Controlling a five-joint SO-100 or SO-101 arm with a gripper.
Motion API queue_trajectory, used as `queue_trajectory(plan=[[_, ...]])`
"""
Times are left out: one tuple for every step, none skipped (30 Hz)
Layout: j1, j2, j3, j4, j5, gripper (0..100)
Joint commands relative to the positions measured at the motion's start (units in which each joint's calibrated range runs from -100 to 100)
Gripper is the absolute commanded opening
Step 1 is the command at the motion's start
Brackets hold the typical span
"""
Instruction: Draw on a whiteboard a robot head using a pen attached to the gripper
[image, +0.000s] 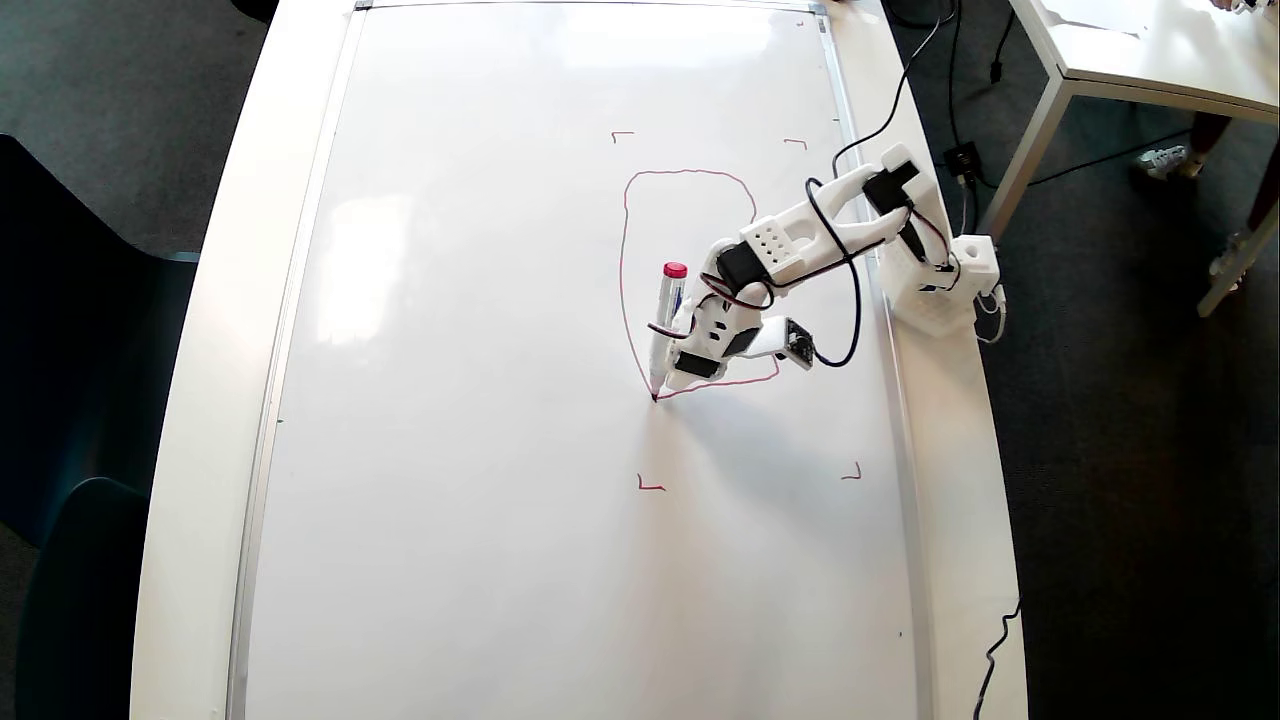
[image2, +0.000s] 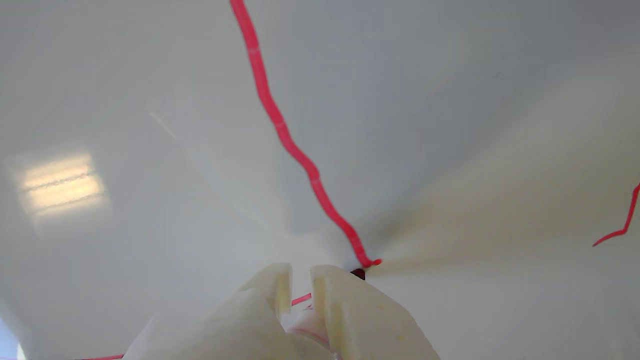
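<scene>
The whiteboard (image: 480, 300) fills the table top. On it, the robot head (image: 623, 260) is a single red rounded outline with nothing drawn inside; the arm covers its right side. The white-barrelled pen (image: 666, 320) with its red cap stands tilted, fastened along the left side of the gripper (image: 682, 378), its dark tip touching the board at the outline's lower left corner. In the wrist view the gripper (image2: 300, 275) has its jaws nearly together with nothing between the tips. The pen tip (image2: 358, 273) shows just right of them, at the end of the red line (image2: 285, 135).
Four small red corner marks (image: 650, 486) frame the drawing area. The arm's base (image: 940, 290) sits on the white table rim (image: 200, 400) to the right, with black cables trailing off. A separate white table (image: 1150, 50) stands top right. Dark chairs (image: 80, 400) stand at the left.
</scene>
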Motion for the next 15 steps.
queue_trajectory(plan=[[-1.5, 0.2, -0.3, 0.8, -0.4, 1], [-1.2, -0.4, -0.3, 0.8, -0.3, 1], [0.0, -0.7, -1.9, 1.2, 0.0, 1], [0.9, -1.1, -4.0, 2.9, 0.1, 1], [1.5, -1.9, -6.6, 4.8, 0.3, 1], [2.2, -3.0, -9.6, 7.2, 0.7, 1], [3.4, -4.6, -15.4, 12.1, 1.8, 1], [3.9, -5.6, -17.3, 14.1, 2.3, 1], [4.4, -6.3, -19.0, 16.4, 2.9, 1], [4.9, -7.2, -20.3, 18.6, 3.6, 1], [5.3, -8.2, -20.6, 20.4, 4.1, 1], [6.2, -10.4, -20.2, 23.8, 4.9, 1], [6.5, -11.4, -19.2, 24.8, 5.1, 1], [6.9, -12.4, -17.5, 25.5, 5.1, 1], [7.1, -13.4, -15.5, 25.9, 5.1, 1]])
